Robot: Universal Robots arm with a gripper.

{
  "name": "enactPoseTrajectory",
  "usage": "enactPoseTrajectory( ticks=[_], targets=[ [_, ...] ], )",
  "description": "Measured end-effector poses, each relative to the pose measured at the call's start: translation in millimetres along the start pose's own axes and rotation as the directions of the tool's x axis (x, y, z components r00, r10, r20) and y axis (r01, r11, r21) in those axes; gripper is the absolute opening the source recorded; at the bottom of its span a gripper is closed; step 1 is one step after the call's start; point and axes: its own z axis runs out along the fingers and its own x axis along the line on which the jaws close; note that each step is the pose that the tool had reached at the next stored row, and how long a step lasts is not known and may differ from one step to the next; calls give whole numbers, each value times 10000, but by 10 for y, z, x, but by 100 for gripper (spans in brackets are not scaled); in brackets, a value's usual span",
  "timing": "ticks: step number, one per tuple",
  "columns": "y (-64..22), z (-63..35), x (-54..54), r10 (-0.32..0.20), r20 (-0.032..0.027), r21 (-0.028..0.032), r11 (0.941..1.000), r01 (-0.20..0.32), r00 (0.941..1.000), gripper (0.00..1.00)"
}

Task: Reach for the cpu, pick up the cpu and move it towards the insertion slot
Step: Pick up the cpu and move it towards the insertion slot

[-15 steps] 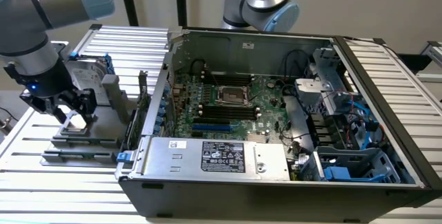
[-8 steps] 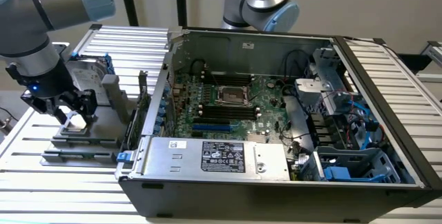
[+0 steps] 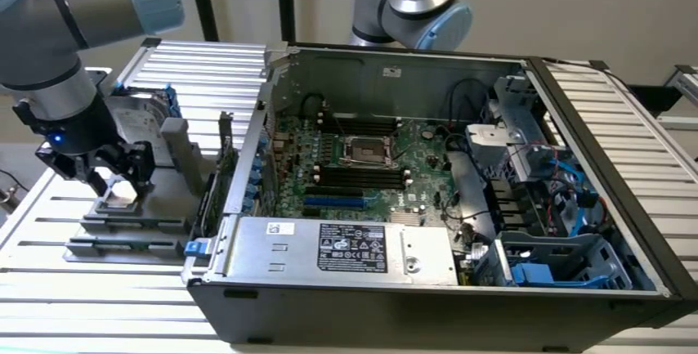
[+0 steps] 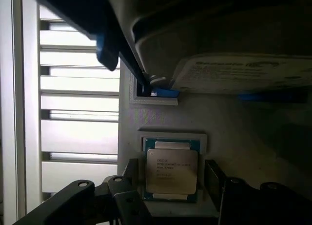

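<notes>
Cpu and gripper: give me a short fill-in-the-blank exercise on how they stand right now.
The gripper hangs over the cpu, its fingers ____ on either side of it.
The cpu lies in a grey holder on the exterior view's ____ of the computer case.
The insertion slot sits inside the case, on the green ____.
Missing words: open; left; motherboard.

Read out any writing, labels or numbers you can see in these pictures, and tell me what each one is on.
No text here can be quoted with certainty.
cpu: several printed lines on its metal top, too blurred to read.
hard drive label: printed lines, too blurred to read.
power supply label: dense print and marks, too small to read.
white sticker beside it: too small to read.
</notes>
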Motion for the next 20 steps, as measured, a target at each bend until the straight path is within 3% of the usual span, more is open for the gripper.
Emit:
enactPoseTrajectory(
  ticks=[10, 20],
  targets=[
    [19, 23, -2, -1, -6, 94, 10000, 1, 10000, 65],
    [22, 25, -8, 1, -7, 99, 10000, 0, 10000, 65]
  ],
)
